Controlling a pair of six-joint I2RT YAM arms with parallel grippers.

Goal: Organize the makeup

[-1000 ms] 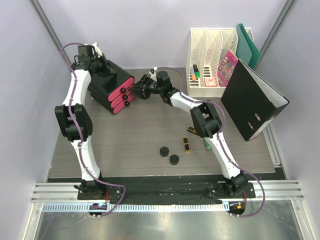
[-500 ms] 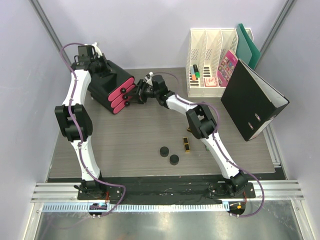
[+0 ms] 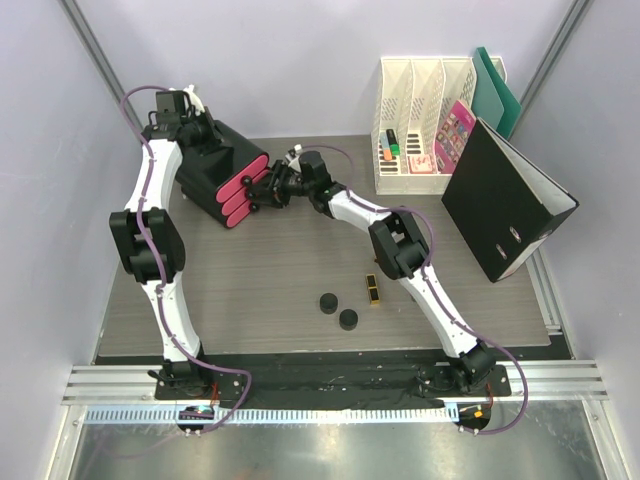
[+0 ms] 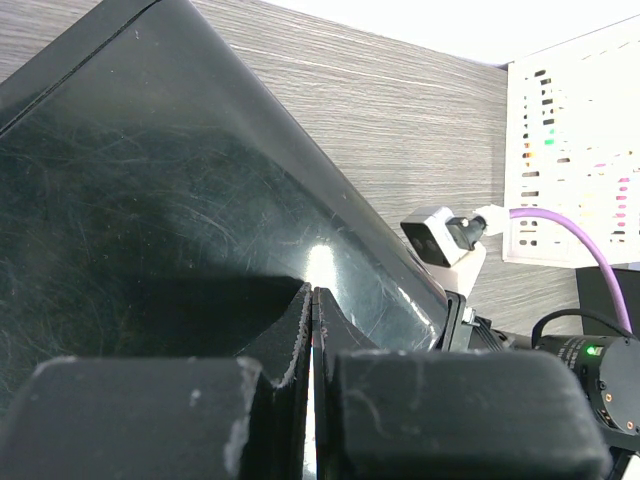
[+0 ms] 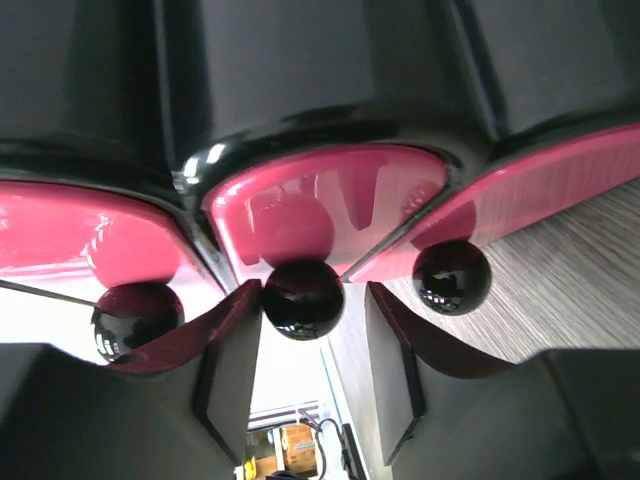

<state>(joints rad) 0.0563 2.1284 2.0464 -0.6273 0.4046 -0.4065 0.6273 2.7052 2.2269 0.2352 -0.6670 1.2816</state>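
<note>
At the upper left, your left gripper (image 4: 312,300) has its jaws pressed together on nothing, over the black box (image 3: 210,160); if it is not bearing down, a pull may drag the whole box rather than one drawer; just right of it, your right gripper (image 5: 310,335) has its jaws apart either side of the middle knob (image 5: 303,298), not clamped; close off-centre and that round, glossy knob could slip out. The makeup lies well apart at lower centre: two black compacts (image 3: 328,302), then a black-and-gold case (image 3: 372,290). The table (image 3: 250,270) is grey wood-grain; pale lilac walls (image 3: 300,60) enclose it; a white file rack (image 3: 425,110) and black binder (image 3: 505,205) crowd the upper right.
</note>
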